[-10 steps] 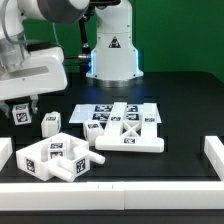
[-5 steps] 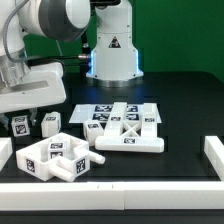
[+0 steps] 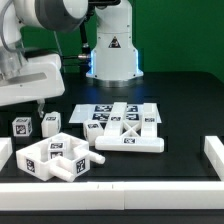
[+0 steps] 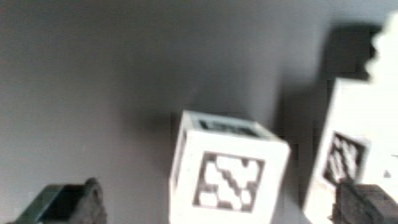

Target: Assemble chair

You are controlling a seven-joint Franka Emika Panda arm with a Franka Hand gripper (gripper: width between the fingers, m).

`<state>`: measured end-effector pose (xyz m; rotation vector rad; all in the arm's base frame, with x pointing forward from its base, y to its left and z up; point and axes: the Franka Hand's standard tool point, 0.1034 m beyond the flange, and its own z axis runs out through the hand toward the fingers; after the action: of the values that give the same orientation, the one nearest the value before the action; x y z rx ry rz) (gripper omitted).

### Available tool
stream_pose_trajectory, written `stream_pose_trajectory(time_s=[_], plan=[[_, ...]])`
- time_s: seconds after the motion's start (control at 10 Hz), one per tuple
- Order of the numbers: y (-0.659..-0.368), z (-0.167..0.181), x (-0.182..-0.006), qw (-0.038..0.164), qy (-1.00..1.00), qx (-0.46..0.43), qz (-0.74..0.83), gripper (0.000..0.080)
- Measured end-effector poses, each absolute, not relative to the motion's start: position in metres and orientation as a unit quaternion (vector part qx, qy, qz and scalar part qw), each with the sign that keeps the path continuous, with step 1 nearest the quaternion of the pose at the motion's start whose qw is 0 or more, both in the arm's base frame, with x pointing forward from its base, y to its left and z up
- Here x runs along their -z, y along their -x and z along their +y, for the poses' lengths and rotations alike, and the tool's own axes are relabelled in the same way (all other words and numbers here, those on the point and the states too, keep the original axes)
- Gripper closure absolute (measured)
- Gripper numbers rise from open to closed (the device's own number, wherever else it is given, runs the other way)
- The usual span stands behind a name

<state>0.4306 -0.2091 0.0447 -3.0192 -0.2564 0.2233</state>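
Standing boxy, white plastic tagged block [image 4: 228, 165].

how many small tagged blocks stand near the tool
2: outer block at the exterior view's far left, inner block right beside it; more may be hidden.

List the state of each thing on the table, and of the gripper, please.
gripper: open, empty, above the small block.
small block: upright on the table, not gripped.
crossed panel: lying flat.
pegged block: lying on the table, not gripped.
marker board: flat on the table.
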Motion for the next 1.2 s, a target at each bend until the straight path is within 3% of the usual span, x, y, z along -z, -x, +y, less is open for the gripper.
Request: stream_pose_trajectory(time_s=[0.1, 0.4, 0.9, 1.2], plan=[[-0.445, -0.196, -0.064, 0.053, 0.992, -0.077, -0.082, 0.0151], [-0.486, -0.147, -0.083, 0.032, 0.993, -0.072, -0.088, 0.015], [-0.484, -0.144, -0.08, 0.037, 0.993, -0.073, -0.085, 0.015], [-0.512, -0.131, -0.066, 0.025, 0.99, -0.073, -0.12, 0.015]])
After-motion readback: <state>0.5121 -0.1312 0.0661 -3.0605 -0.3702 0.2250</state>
